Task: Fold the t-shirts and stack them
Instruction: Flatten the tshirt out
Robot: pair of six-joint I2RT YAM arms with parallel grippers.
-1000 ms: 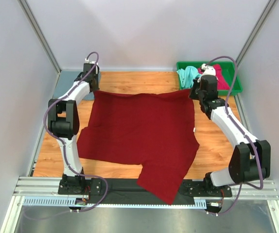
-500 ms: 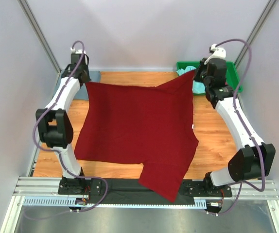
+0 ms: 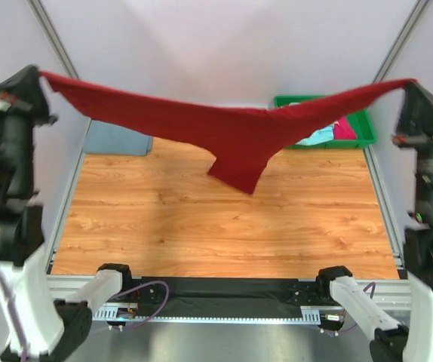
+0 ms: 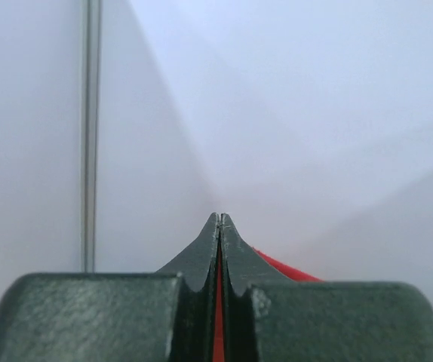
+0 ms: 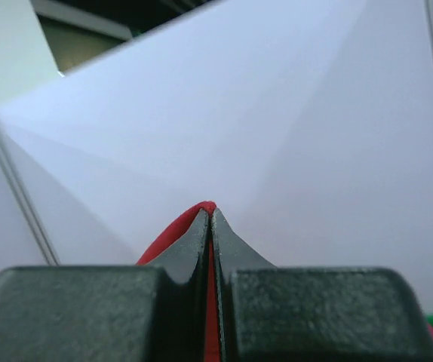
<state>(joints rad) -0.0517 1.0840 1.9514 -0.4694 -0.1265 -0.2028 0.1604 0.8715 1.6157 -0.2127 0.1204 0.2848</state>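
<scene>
Dark red t-shirt (image 3: 224, 132) hangs in the air above the table (image 3: 224, 226), strung between the two arms. Its long axis runs straight across, from the left gripper (image 3: 41, 75) high by the left wall to the right gripper (image 3: 411, 81) high by the right wall. Each gripper pinches one end of the cloth. Both wrist views show the jaws pressed together with a thin red edge of cloth caught between them.

The span sags toward the middle, where a loose part, likely a sleeve, droops lowest but hangs clear of the wood. Neither arm is nearer. From each pair of jaws the shirt lies sideways, toward the other arm, so the pull looks even.

The coming move probably turns on that line. To lay the shirt flat for folding, both grippers would need to come down together and level, or the hanging middle will land first and bunch.

A slate grey-blue shirt (image 3: 115, 138) lies at the far left of the table. A mint shirt (image 3: 318, 136) and a pinkish-red shirt (image 3: 345, 130) sit in the green tray (image 3: 365, 130) at the far right.
</scene>
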